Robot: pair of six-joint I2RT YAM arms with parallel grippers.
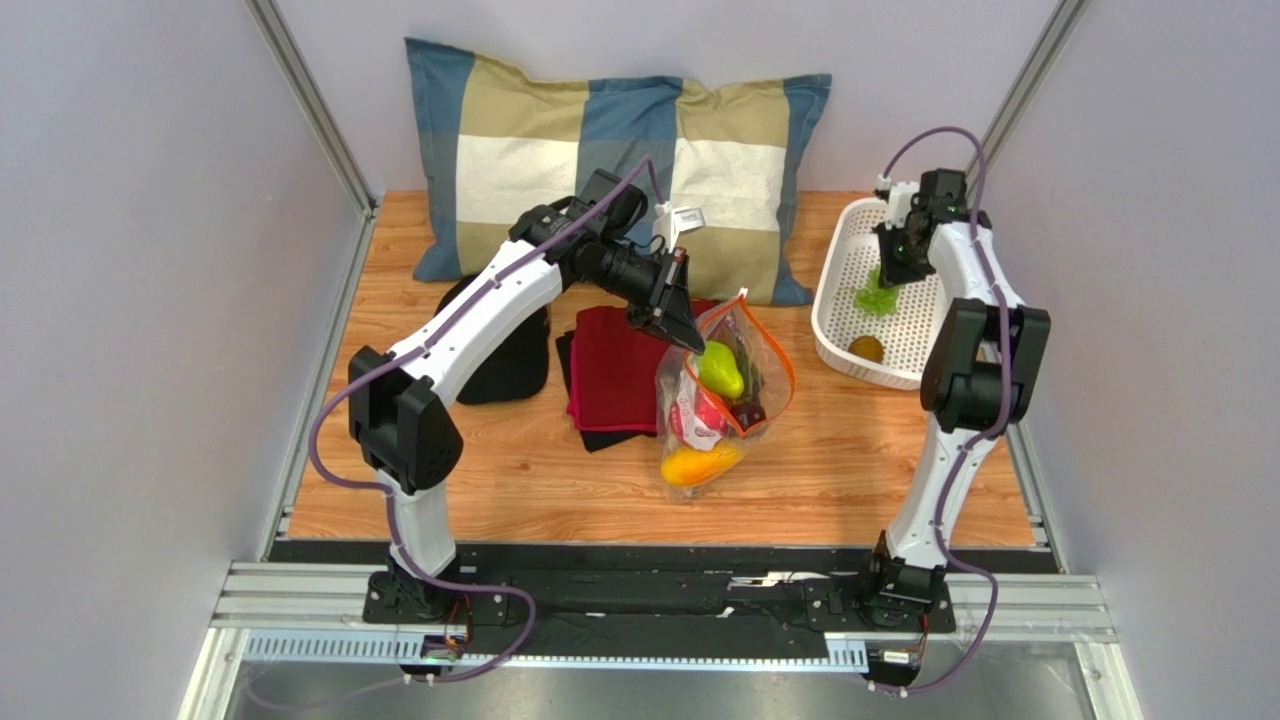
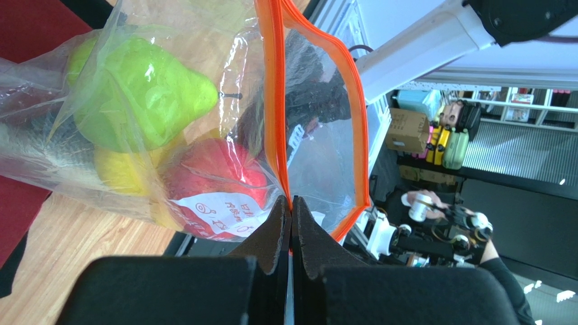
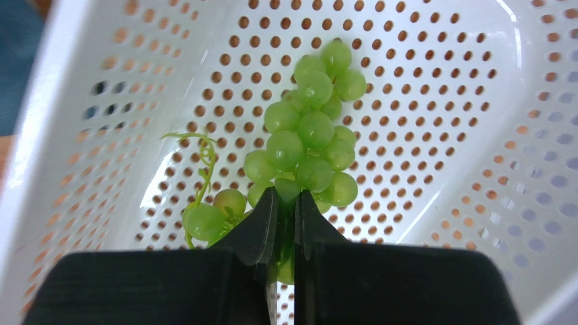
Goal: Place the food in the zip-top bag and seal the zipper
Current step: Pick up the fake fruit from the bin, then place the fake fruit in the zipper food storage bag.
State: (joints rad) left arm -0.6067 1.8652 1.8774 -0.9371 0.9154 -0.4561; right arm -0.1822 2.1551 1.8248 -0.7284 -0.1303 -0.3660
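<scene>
The clear zip-top bag (image 1: 718, 393) lies at the table's middle with its mouth held up and open. My left gripper (image 1: 684, 333) is shut on the orange-red zipper (image 2: 275, 101) at the mouth edge (image 2: 291, 200). Inside the bag show a green pear (image 2: 142, 91), a red round fruit (image 2: 217, 177) and yellow pieces (image 2: 122, 170); a yellow-orange piece (image 1: 699, 465) lies at the bag's bottom. My right gripper (image 1: 899, 273) is over the white basket (image 1: 839, 285) and is shut on the green grape bunch (image 3: 309, 135), pinched between the fingers (image 3: 286, 198).
A brownish fruit (image 1: 866, 348) lies in the basket. A dark red cloth (image 1: 616, 368) and a black item (image 1: 511, 368) lie left of the bag. A plaid pillow (image 1: 616, 158) stands at the back. Grey walls close both sides.
</scene>
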